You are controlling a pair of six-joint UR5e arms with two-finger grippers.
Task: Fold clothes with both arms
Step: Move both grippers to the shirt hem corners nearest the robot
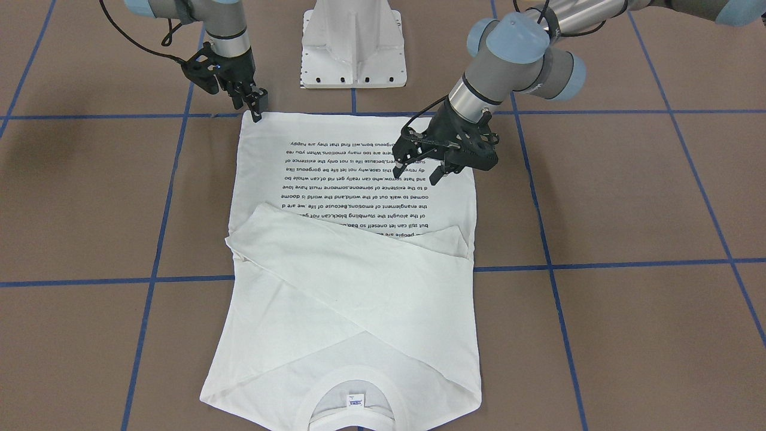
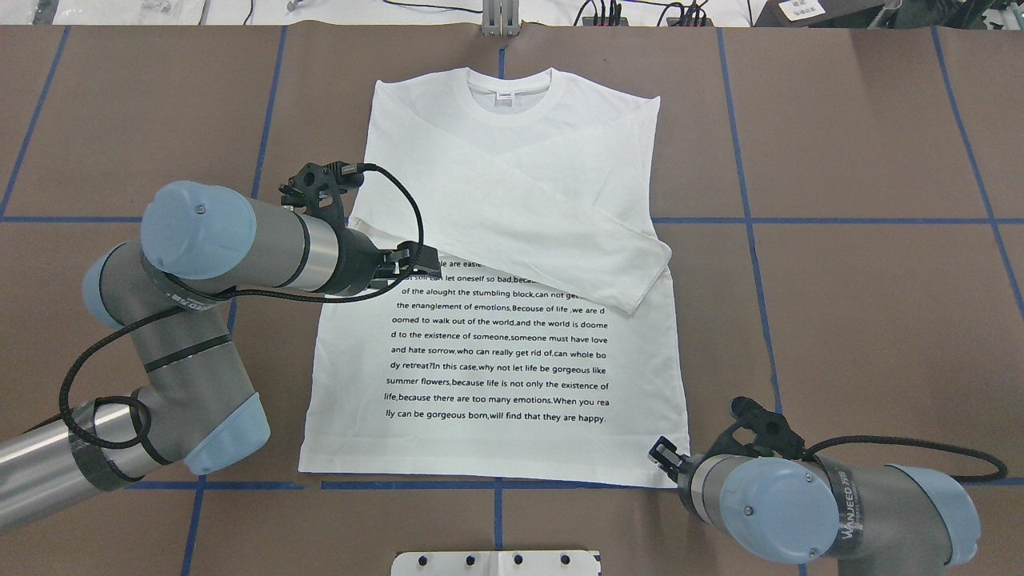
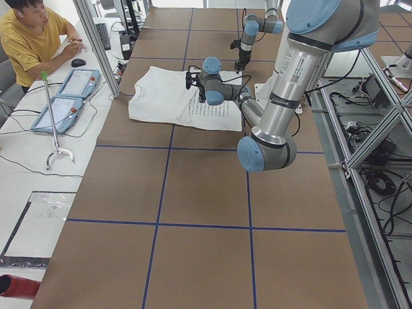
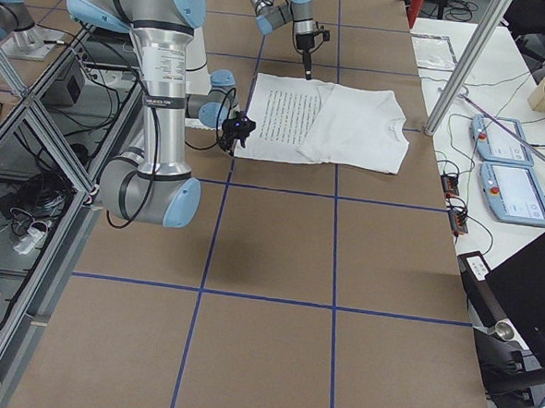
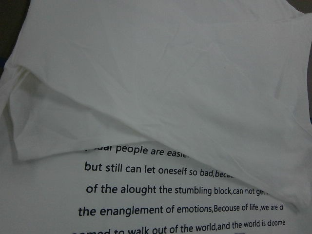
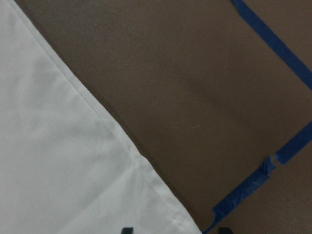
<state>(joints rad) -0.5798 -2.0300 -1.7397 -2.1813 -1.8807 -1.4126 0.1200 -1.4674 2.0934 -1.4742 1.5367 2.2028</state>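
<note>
The white long-sleeved T-shirt (image 1: 359,287) lies flat mid-table (image 1: 628,197), collar toward the edge opposite the robot, sleeves crossed. The left gripper (image 1: 418,173) hovers over the print, jaws spread. The right gripper (image 1: 257,112), also spread, straddles a hem corner.

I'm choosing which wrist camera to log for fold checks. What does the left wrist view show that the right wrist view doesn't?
Only the left wrist view: a folded sleeve lying across the T-shirt, covering the top of the black printed text. Only the right wrist view: the shirt's hem corner, blue tape lines on the table, and the right gripper, just its fingers peeking in at the bottom edge, apart. Both: the shirt's white fabric lying flat.
</note>
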